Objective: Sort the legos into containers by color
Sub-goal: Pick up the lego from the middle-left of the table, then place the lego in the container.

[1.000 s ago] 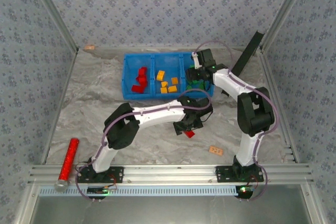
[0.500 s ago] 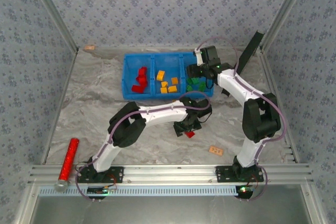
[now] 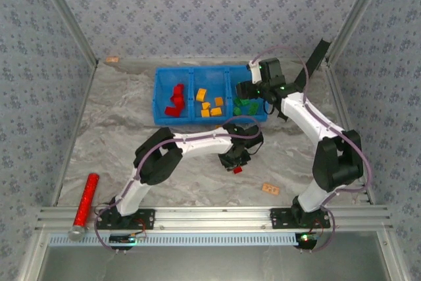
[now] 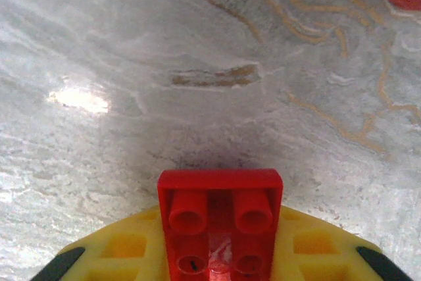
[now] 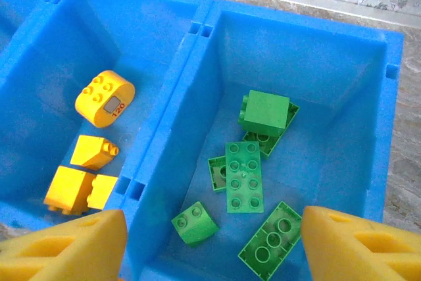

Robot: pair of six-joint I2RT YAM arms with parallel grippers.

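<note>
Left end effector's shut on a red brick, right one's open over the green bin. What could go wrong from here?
1. The red brick sticks out past the fingertips of the left end effector; a shallow grip like that may slip during the carry.
2. The red compartment is the far-left one; the arm could clip its near wall or drop short, into the orange-yellow compartment.

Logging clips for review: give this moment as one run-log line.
left gripper: shut on red brick | right gripper: open, empty, above green bricks in tray | loose: tan block on table
</note>
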